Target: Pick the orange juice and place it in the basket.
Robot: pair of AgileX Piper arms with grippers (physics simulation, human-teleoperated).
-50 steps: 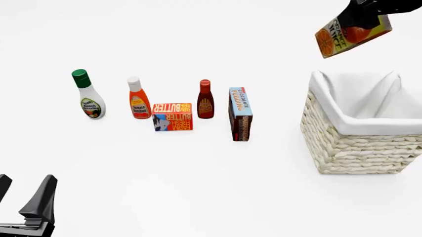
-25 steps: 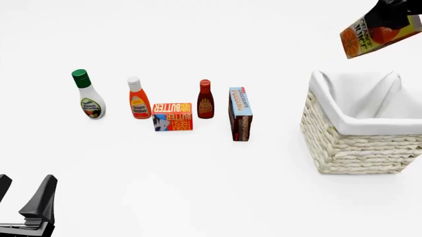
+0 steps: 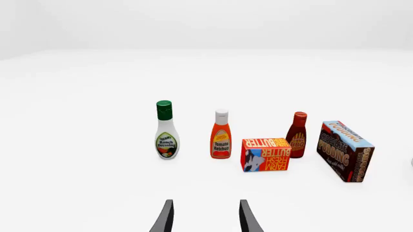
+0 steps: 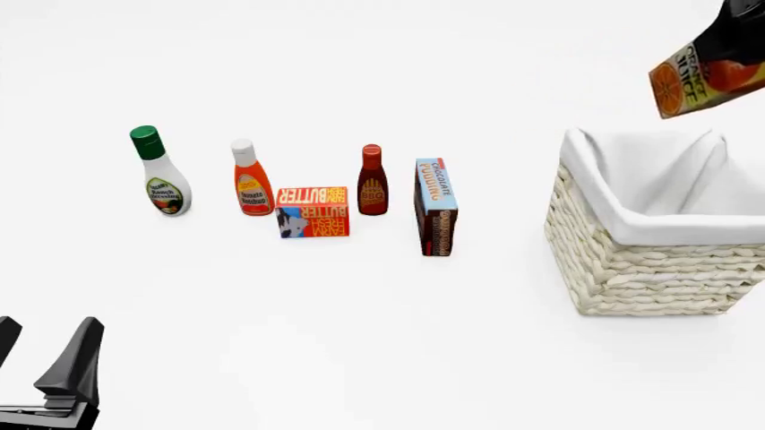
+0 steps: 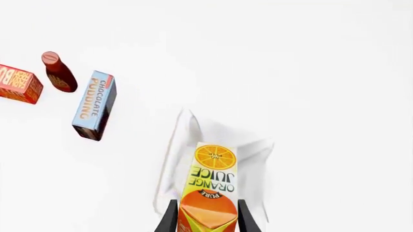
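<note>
Up high: the orange juice [image 4: 705, 79] hangs tilted in the air over the basket [image 4: 651, 269], near the far right corner of the front view.
Right gripper [image 5: 205, 217]: squeezes the carton from both sides; the front view cuts this off.
Right wrist view: the white cloth lining [image 5: 258, 159] sits under the carton.
Left gripper [image 3: 205, 218]: fingers apart, holding nothing, low by the near edge.
Open room: bare table [image 4: 358, 340] between the chocolate pudding box [image 4: 435, 206] and the basket.
</note>
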